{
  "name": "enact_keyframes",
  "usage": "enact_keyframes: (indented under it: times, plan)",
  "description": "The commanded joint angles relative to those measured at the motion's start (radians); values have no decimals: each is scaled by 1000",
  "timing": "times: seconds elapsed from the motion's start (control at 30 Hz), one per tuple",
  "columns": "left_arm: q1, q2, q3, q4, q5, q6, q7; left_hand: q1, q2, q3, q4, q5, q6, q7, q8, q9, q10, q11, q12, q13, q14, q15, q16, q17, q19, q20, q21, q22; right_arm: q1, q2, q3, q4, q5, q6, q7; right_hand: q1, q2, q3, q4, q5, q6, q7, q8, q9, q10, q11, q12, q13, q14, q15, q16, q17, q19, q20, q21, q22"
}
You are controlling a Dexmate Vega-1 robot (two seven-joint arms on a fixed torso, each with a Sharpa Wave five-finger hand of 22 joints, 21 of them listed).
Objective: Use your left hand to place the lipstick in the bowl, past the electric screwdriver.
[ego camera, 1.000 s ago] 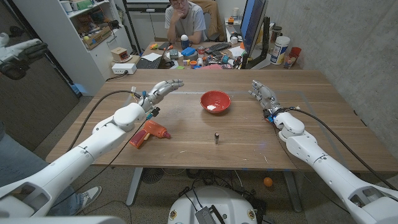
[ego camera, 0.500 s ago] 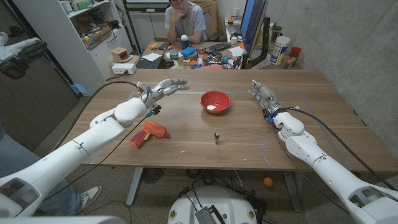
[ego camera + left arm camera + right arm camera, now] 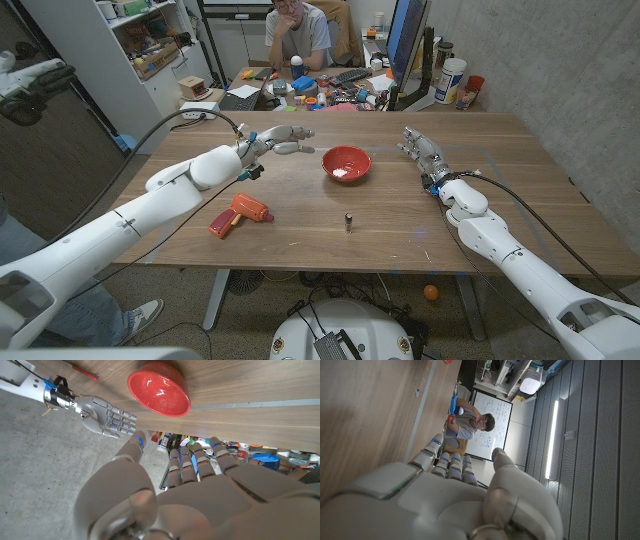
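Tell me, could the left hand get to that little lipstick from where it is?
Probably yes. The left hand is open beside the bowl, and the lipstick stands alone on bare wood. The screwdriver lies off to the side, not between them.

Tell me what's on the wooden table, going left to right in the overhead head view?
Electric screwdriver → left hand → bowl, with the lipstick standing nearer the robot in line with it → right hand.
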Motion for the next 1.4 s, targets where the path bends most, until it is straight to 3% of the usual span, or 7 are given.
enact_keyframes:
  times: [0.03,0.77,1.13,1.4]
  plan:
    - [-70,43,59,-115,164,34,-113,20,-2,8,3,-3,3,0,3,5,-4,0,5,5,0,-4,-1,3,-3,11,-1,2,1,-4,11,-6,12,2,1,6,16,14,2,6,-1,-14,7,4,-3,-5,-1,2,-1,-5,-2,6,-4,-3,1,2]
    - [-148,42,98,-163,380,-38,-296,44,-19,-6,10,-8,-14,9,-6,6,-6,-2,6,10,6,-3,0,5,-5,14,-1,5,11,3,13,-12,2,6,-22,17,17,27,4,9,-1,-16,9,4,0,-3,0,2,2,-4,-3,8,-5,-1,2,2]
    - [-215,-22,141,-154,485,-120,-382,52,-22,-11,13,-10,-21,7,-10,7,-12,-1,4,12,3,-2,-1,5,-11,15,-3,5,1,-2,18,-28,-2,2,-39,20,15,30,5,8,-1,-16,9,4,-1,-4,-1,2,4,-4,-4,9,-5,-1,3,2]
    - [-246,-87,173,-137,496,-189,-428,57,-24,-15,15,-11,-26,8,-13,7,-15,-3,4,13,3,-1,-1,6,-15,15,-4,5,-2,-15,22,-43,-5,-7,-45,22,13,32,6,8,-2,-18,9,4,0,-5,-1,2,4,-4,-5,10,-7,0,3,2]
